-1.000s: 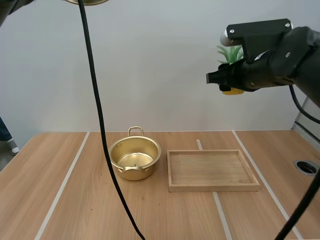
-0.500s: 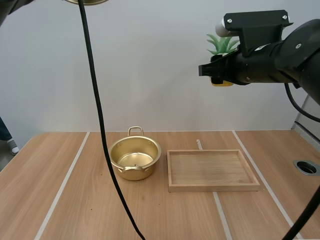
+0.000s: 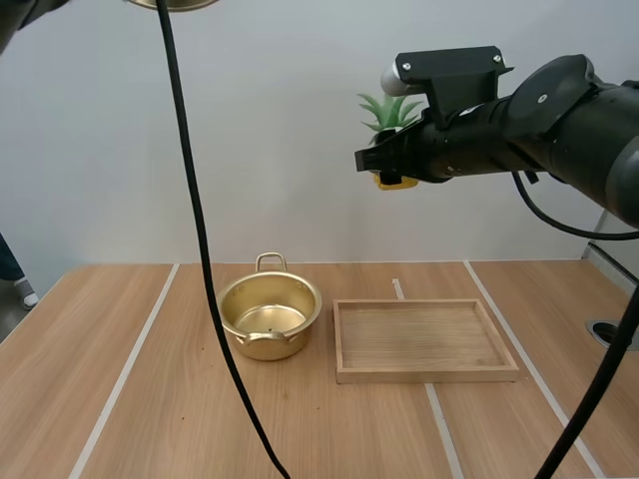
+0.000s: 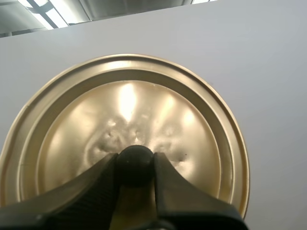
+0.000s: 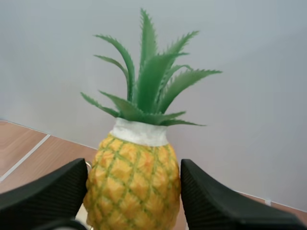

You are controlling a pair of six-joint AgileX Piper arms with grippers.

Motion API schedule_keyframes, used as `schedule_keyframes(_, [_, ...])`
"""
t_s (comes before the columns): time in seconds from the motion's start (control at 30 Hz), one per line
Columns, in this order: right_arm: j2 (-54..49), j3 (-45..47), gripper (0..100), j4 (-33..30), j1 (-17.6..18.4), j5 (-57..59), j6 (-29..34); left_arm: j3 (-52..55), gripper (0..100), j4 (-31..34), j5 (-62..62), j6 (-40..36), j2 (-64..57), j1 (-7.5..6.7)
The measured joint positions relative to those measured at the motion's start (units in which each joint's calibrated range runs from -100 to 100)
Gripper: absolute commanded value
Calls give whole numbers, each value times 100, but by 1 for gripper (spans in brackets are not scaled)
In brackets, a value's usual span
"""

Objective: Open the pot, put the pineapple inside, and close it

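The right gripper [image 5: 133,194] squeezed the pineapple [image 5: 132,165] snugly between its two fingers [image 5: 45,194], high up at about 1 o'clock from the open pot [image 3: 270,314], while the left gripper [image 4: 135,167] pinched the lid [image 4: 124,105] by its knob [image 4: 135,159], held away so the pineapple could go in.

The fingers of the right gripper [image 3: 381,160] hide most of the pineapple [image 3: 387,108] in the high view, leaving leaves and a yellow sliver, while the lid [image 3: 172,3] is cut off by that view's top edge, its near rim crossed only by a black cable.
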Motion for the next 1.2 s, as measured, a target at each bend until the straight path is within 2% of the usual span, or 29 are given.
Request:
schedule_keyframes(0.23, [41,0,0,-21,289,-27,-15,0,0,0,0,0,0,0])
schedule_keyframes(0.47, [311,0,0,-527,1052,-52,-23,0,0,0,0,0,0,0])
schedule_keyframes(0.6, [623,0,0,-680,1326,-52,-27,0,0,0,0,0,0,0])
schedule_keyframes(0.8, [1306,0,0,-728,1558,-186,-27,0,0,0,0,0,0,0])
schedule_keyframes(1.07, [2001,0,0,-728,1697,-463,-27,0,0,0,0,0,0,0])
schedule_keyframes(1.2, [2835,0,0,-609,1783,-779,-35,0,0,0,0,0,0,0])
